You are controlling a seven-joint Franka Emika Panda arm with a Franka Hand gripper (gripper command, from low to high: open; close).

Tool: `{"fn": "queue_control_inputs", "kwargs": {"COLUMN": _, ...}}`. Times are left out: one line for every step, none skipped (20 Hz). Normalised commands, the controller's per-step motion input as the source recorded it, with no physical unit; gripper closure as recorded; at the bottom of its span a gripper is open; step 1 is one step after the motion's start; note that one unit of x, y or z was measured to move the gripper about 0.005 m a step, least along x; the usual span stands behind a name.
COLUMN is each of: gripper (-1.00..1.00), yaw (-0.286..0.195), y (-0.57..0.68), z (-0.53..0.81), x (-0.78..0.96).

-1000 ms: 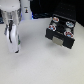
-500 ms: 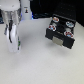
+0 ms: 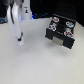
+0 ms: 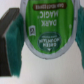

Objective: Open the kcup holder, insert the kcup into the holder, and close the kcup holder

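Kcup fills your wrist view: green foil top printed "Dark Magic", round rim, pinched between the green-padded fingers, so your gripper is clamped on it. In the exterior view you see the arm hanging upright at the exterior view's left, fingertips low over the white table. Well apart, toward the exterior view's right, sits the kcup holder, black, with pods visible on top. Bare tabletop lies between your gripper and the holder.

Kcup between the jaws — holder apparently well apart.
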Motion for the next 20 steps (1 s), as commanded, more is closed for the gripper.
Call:
{"fn": "queue_control_inputs", "kwargs": {"gripper": 1.0, "yaw": 0.018, "y": 0.65, "z": 0.72, "x": 0.08}}
{"fn": "queue_control_inputs", "kwargs": {"gripper": 1.0, "yaw": 0.022, "y": 0.64, "z": 0.69, "x": 0.11}}
{"fn": "queue_control_inputs", "kwargs": {"gripper": 1.0, "yaw": 0.027, "y": 0.66, "z": 0.67, "x": 0.08}}
{"fn": "queue_control_inputs", "kwargs": {"gripper": 1.0, "yaw": 0.021, "y": 0.66, "z": 0.66, "x": 0.1}}
{"fn": "queue_control_inputs", "kwargs": {"gripper": 1.0, "yaw": 0.021, "y": 0.66, "z": 0.67, "x": 0.08}}
{"fn": "queue_control_inputs", "kwargs": {"gripper": 1.0, "yaw": 0.017, "y": 0.69, "z": 0.66, "x": 0.1}}
{"fn": "queue_control_inputs", "kwargs": {"gripper": 1.0, "yaw": 0.02, "y": 0.66, "z": 0.57, "x": 0.13}}
{"fn": "queue_control_inputs", "kwargs": {"gripper": 1.0, "yaw": 0.024, "y": 0.65, "z": 0.49, "x": 0.12}}
{"fn": "queue_control_inputs", "kwargs": {"gripper": 1.0, "yaw": 0.022, "y": 0.67, "z": 0.4, "x": 0.12}}
{"fn": "queue_control_inputs", "kwargs": {"gripper": 1.0, "yaw": 0.024, "y": 0.66, "z": 0.35, "x": 0.11}}
{"fn": "queue_control_inputs", "kwargs": {"gripper": 1.0, "yaw": 0.023, "y": 0.66, "z": 0.34, "x": 0.1}}
{"fn": "queue_control_inputs", "kwargs": {"gripper": 1.0, "yaw": 0.022, "y": 0.66, "z": 0.33, "x": 0.09}}
{"fn": "queue_control_inputs", "kwargs": {"gripper": 1.0, "yaw": 0.011, "y": 0.68, "z": 0.32, "x": 0.1}}
{"fn": "queue_control_inputs", "kwargs": {"gripper": 1.0, "yaw": 0.012, "y": 0.67, "z": 0.3, "x": 0.1}}
{"fn": "queue_control_inputs", "kwargs": {"gripper": 1.0, "yaw": 0.015, "y": 0.67, "z": 0.3, "x": 0.1}}
{"fn": "queue_control_inputs", "kwargs": {"gripper": 1.0, "yaw": 0.013, "y": 0.67, "z": 0.29, "x": 0.1}}
{"fn": "queue_control_inputs", "kwargs": {"gripper": 1.0, "yaw": 0.016, "y": 0.67, "z": 0.29, "x": 0.11}}
{"fn": "queue_control_inputs", "kwargs": {"gripper": 1.0, "yaw": 0.011, "y": 0.68, "z": 0.3, "x": 0.16}}
{"fn": "queue_control_inputs", "kwargs": {"gripper": 1.0, "yaw": 0.016, "y": 0.67, "z": 0.27, "x": 0.15}}
{"fn": "queue_control_inputs", "kwargs": {"gripper": 1.0, "yaw": 0.021, "y": 0.67, "z": 0.26, "x": 0.12}}
